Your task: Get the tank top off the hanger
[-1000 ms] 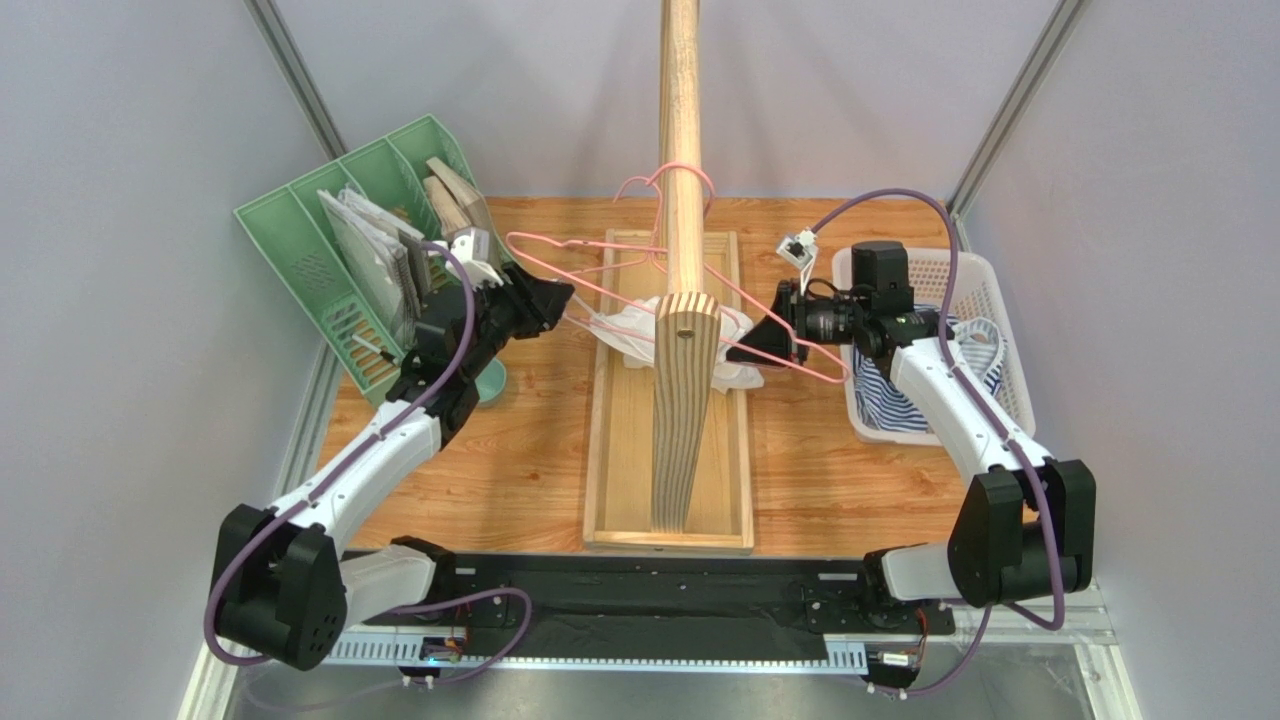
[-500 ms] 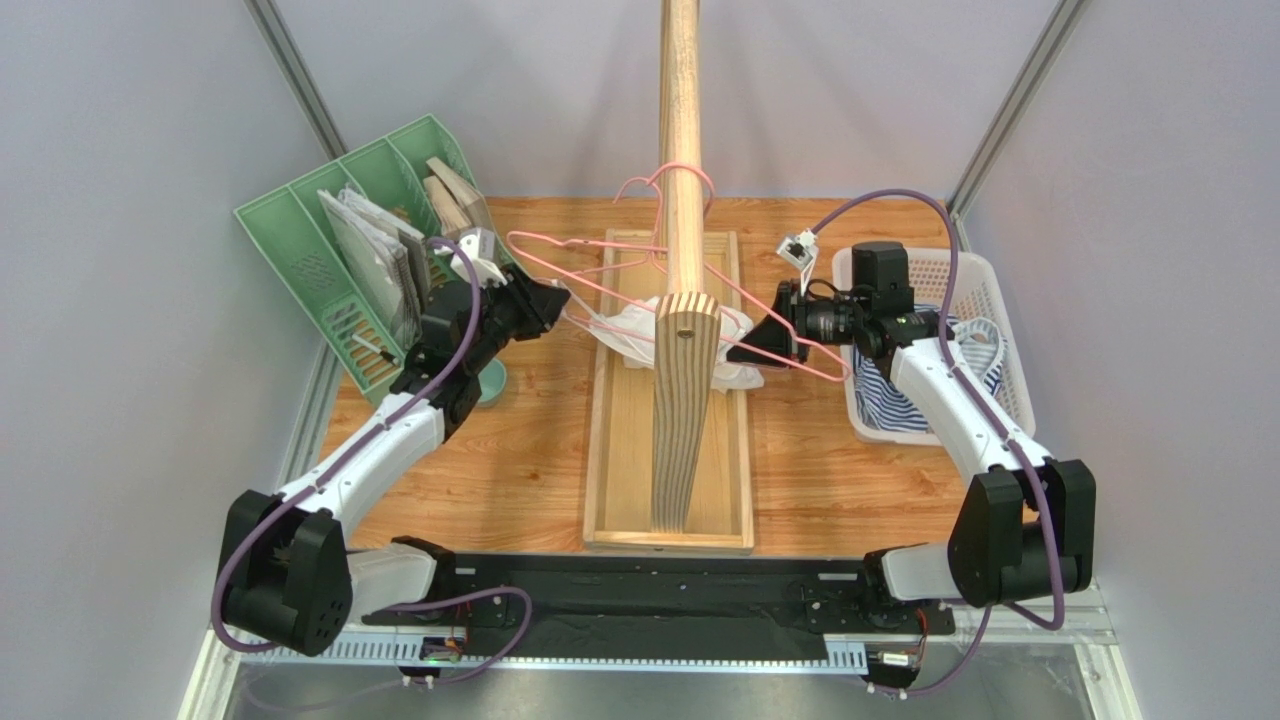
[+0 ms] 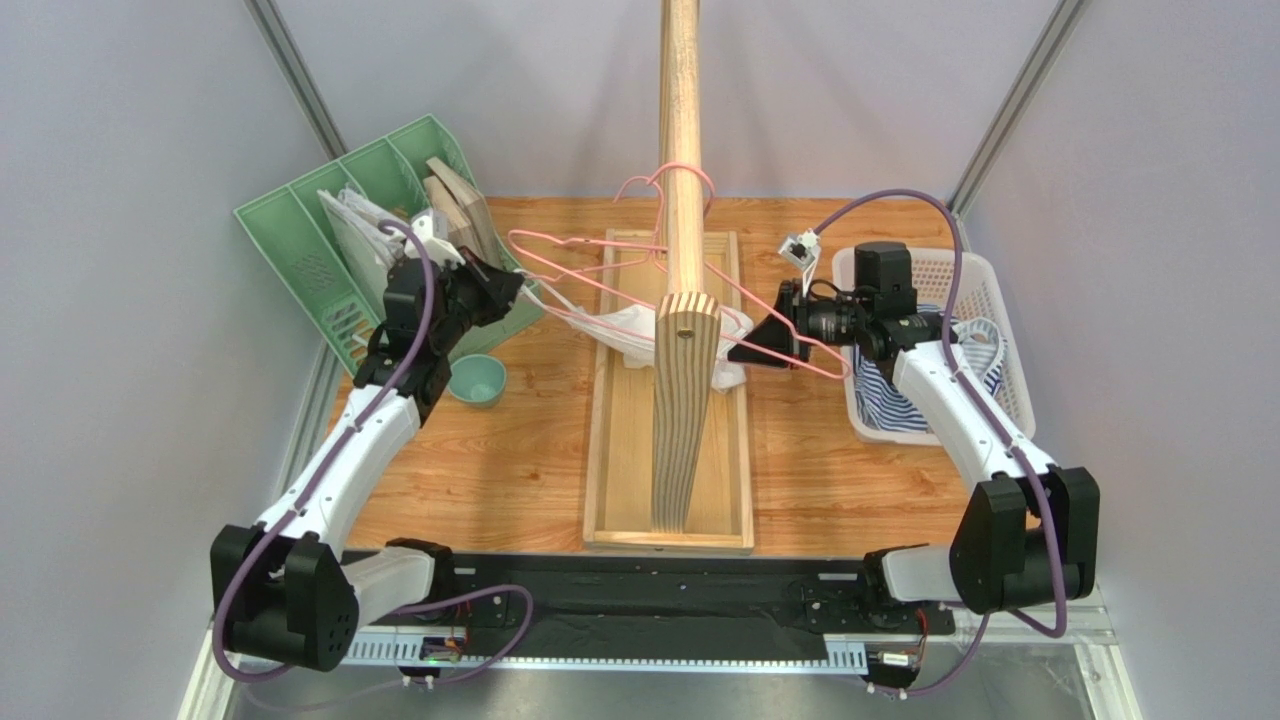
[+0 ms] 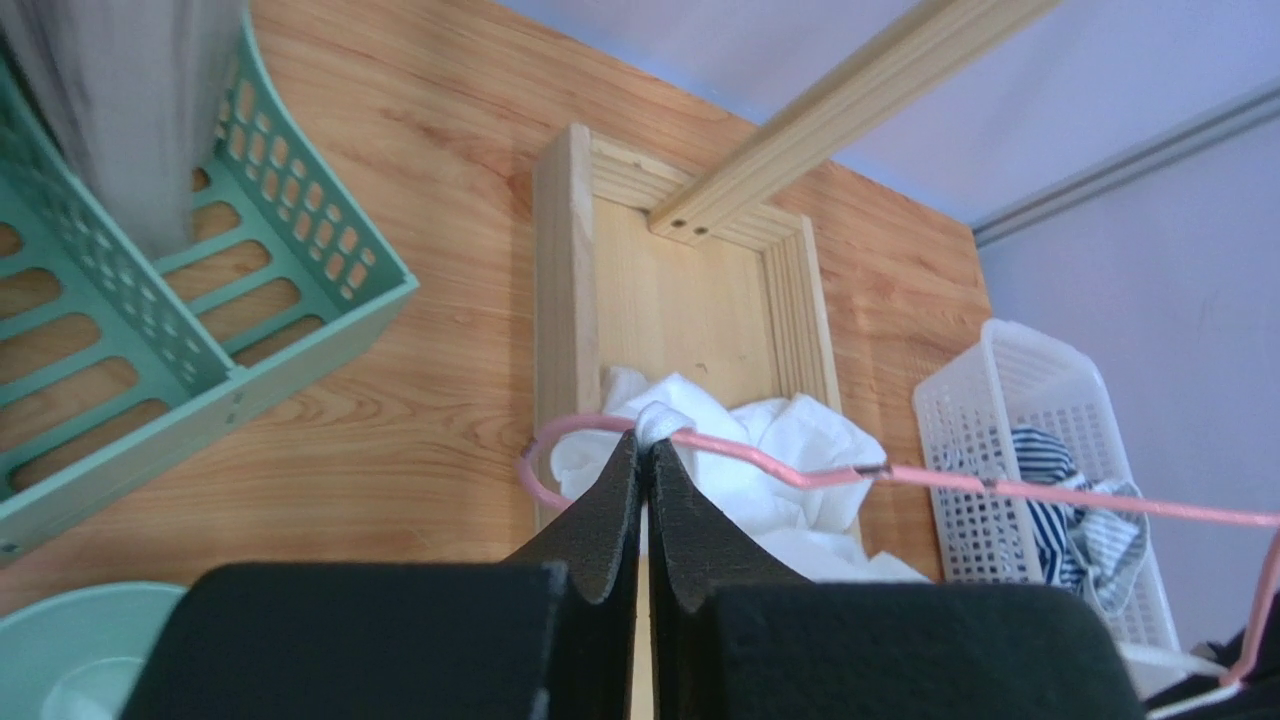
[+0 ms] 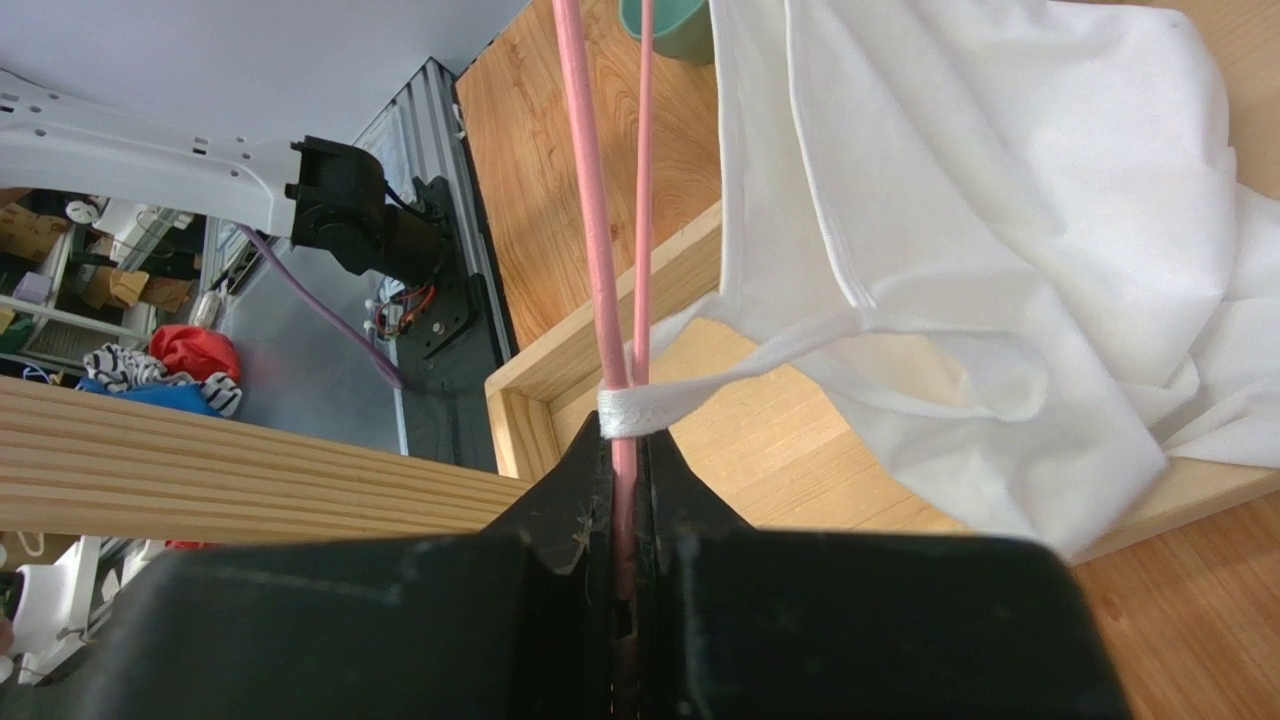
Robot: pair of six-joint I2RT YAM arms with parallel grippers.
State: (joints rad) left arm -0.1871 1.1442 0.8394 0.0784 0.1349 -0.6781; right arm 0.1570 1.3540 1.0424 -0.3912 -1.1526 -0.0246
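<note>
The pink wire hanger hangs by its hook over the long wooden rail of a clothes stand, whose tray-like base lies on the table in the middle of the scene. The white tank top is on the hanger. Most of it is bunched low over the base, just left of the stand's near post, with some cloth showing on the right of the post. The left gripper sits to the left of the stand, its fingers clenched on a white strap of the tank top right at the hanger's left bend. In the overhead view that strap runs taut from the left gripper to the bunched cloth. The right gripper is pressed closed on the hanger's wire at its right end, and another strap loops round the wire just past its fingertips. A green file organiser and a teal bowl stand at the left. A white basket holding striped cloth stands at the right.
</note>
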